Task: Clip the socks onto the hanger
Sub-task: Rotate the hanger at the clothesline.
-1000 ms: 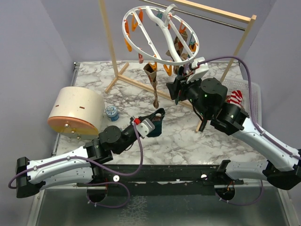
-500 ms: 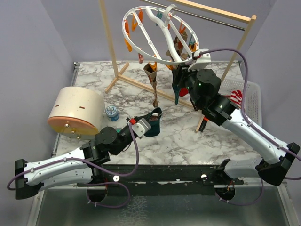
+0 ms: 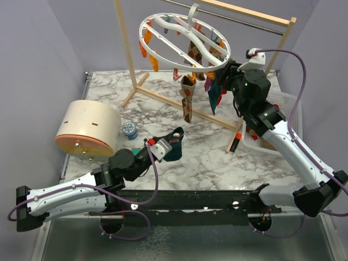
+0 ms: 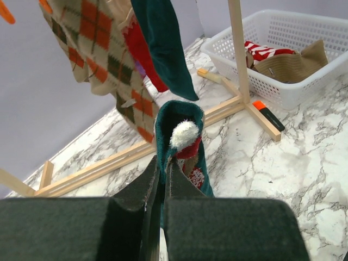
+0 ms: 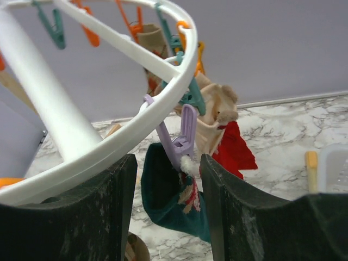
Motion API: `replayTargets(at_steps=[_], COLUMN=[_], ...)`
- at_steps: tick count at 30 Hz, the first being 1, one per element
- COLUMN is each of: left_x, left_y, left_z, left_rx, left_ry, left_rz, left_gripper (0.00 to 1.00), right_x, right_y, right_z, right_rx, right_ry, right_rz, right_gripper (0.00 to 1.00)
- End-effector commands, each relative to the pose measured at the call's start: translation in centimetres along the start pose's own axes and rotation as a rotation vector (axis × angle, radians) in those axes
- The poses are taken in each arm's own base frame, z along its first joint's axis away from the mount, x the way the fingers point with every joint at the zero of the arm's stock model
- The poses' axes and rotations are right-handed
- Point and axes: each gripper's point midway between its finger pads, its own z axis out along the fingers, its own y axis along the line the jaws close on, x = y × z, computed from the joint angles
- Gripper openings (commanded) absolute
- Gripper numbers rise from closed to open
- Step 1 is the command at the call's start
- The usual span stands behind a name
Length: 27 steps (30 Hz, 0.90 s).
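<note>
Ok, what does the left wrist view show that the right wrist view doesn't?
Only left wrist: the striped sock in the white basket, and a teal pompom sock pinched in the left jaws. Only right wrist: the white hanger ring and its purple clip. Both: the hanging dark teal sock, the red sock beside it, the marble table.

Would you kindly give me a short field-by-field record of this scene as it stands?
left gripper: shut on a dark teal sock
right gripper: open, fingers either side of a purple clip
purple clip: hangs from the hanger, pins a second teal sock
also hanging: argyle sock
white basket: holds a striped sock
</note>
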Motion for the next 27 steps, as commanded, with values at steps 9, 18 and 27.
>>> replayTargets(at_steps=[9,18,27], left_x=[0.5,-0.9,-3.0], left_y=[1.2,1.6,1.1], left_z=[-0.9,0.5,4.4], left_rx=[-0.054,-0.074,-0.092], left_ry=[0.026,0.012,-0.016], left_rz=[-0.004,0.068,0.152], left_gripper=[0.0,0.0,0.0], right_x=[-1.5,-2.8,-4.6], right_y=[-1.7,0.1,0.9], right_z=[-2.4,-8.1,-10.9], right_rx=[-0.035,-0.243,-0.332], right_ry=[0.014,0.087,0.063], right_rz=[0.06,0.001,0.011], right_gripper=[0.59,0.66,0.66])
